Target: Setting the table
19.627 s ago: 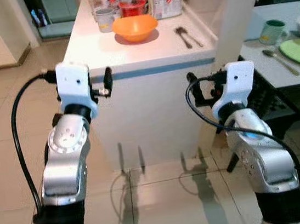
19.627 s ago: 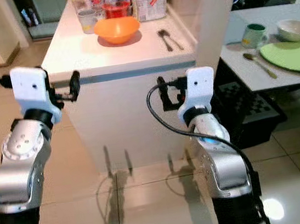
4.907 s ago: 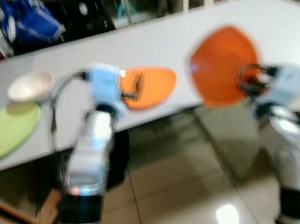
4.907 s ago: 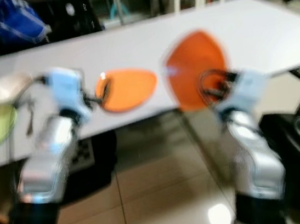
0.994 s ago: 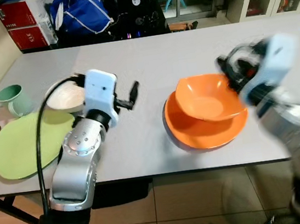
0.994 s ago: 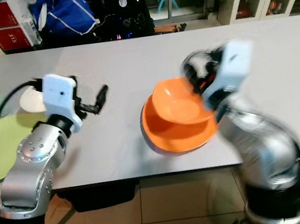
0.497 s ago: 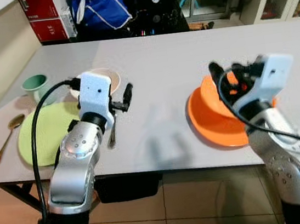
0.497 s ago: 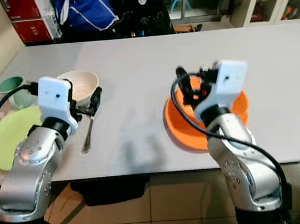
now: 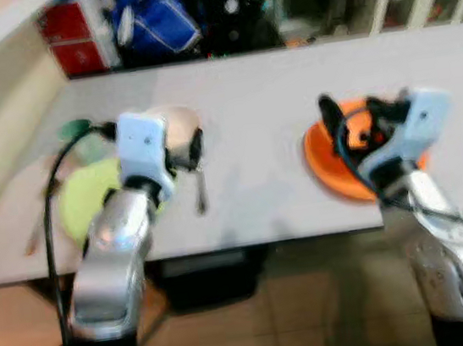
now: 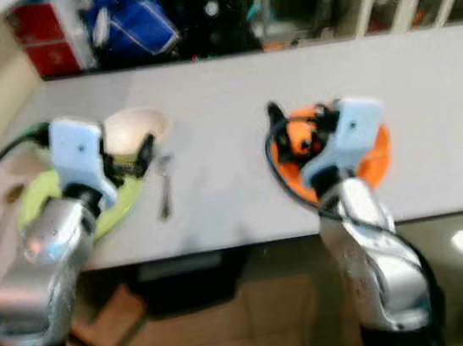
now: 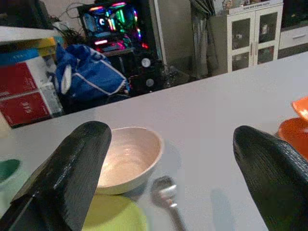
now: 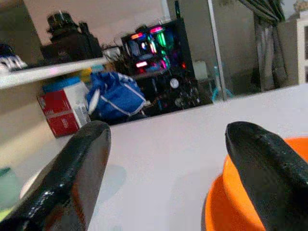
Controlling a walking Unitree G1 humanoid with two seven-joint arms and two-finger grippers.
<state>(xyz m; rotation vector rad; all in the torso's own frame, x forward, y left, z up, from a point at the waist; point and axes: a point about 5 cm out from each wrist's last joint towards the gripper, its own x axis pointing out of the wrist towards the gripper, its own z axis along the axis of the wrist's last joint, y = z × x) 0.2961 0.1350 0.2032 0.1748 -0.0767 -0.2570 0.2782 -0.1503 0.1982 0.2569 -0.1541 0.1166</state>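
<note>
Orange bowl [image 10: 300, 143]: sits in the orange plate [image 10: 373, 161], on the grey table [image 9: 252, 136], toward the robot's right half of it. Head views are blurred; detail is soft.

Orange plate: flat on the table, just behind the right claw [image 12: 168, 159] as the head camera sees it. In the right wrist view its rim lies beside one finger.

Right claw: held above the table at the near edge of the orange plate, fingers spread wide apart, nothing between them.

Cream bowl [image 11: 127, 156]: well to the left of the orange plate, upright, touching the far edge of the green plate [image 10: 115, 197].

Spoon [image 11: 166, 192]: lies on the table just beside the cream bowl, on the side facing the orange plate.

Green plate: flat on the table, nearer the table's front edge than the cream bowl.

Green cup [image 9: 76, 129]: left of the cream bowl, blurred.

Left claw [image 11: 168, 163]: raised over the cream bowl and spoon, fingers wide apart, empty.

Beyond the table, far from the orange plate: blue bag [image 11: 91, 77], red boxes [image 11: 24, 98], a lit computer case [image 11: 113, 21], white cabinet [image 11: 250, 36].
</note>
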